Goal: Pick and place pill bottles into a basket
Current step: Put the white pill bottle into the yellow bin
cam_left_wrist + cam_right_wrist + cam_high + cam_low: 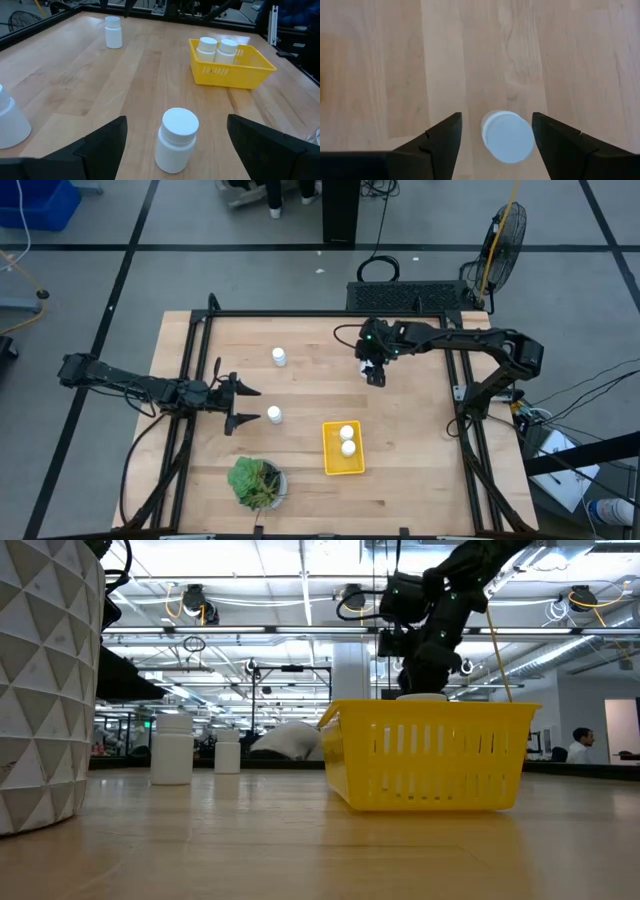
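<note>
Bright, even overhead light, soft shadows; low view's near planter (40,690) blurred, ceiling lamps prob. glaring slightly.

Bare wood stretches between the yellow basket (343,463) and the far pill bottle (279,357), leaving open passage. The potted plant (256,482) crowds the near edge; another bottle (274,415) stands just beyond the left gripper's (244,406) spread fingers.

Pill bottle (10,122) cut off at left wrist view's edge, planter (45,680) cropped in low view
</note>
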Robot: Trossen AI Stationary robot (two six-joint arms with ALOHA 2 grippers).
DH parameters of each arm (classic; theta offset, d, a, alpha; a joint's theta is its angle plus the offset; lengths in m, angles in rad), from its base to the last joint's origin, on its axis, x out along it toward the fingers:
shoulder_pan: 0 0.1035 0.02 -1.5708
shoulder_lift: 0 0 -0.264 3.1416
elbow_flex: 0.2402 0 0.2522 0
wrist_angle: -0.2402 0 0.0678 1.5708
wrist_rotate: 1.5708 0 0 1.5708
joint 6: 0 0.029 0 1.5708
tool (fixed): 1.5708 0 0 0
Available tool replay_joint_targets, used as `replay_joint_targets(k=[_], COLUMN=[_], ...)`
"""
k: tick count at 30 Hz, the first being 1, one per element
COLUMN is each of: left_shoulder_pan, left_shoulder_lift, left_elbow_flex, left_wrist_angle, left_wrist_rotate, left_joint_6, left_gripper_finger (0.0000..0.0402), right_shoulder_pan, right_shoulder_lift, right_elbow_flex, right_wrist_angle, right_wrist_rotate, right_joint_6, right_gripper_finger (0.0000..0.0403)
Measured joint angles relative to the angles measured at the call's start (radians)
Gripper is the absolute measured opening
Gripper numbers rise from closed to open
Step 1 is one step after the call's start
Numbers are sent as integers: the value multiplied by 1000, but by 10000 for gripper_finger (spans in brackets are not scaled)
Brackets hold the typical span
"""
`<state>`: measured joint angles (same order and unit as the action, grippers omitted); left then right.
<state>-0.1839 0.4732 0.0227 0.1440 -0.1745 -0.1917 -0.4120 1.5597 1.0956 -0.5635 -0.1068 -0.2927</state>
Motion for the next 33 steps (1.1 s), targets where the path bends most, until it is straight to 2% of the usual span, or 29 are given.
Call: replay_joint_targets(k=[27, 33], left_shoulder_pan=[0, 0], left_shoulder_lift=[0, 0], left_elbow_flex=[0, 0], left_wrist_angle=[-4, -6], left_wrist_rotate=[1, 1], left_joint_6=[-3, -4], left_gripper_finger=[347, 347], right_shoulder_pan=[-28, -28], right_shoulder_lift=[0, 0], right_elbow_flex=[-19, -78], right_wrist_angle=[26, 65], right_wrist_rotate=[27, 27], right_joint_6=[-31, -28], right_gripper_finger=[233, 233])
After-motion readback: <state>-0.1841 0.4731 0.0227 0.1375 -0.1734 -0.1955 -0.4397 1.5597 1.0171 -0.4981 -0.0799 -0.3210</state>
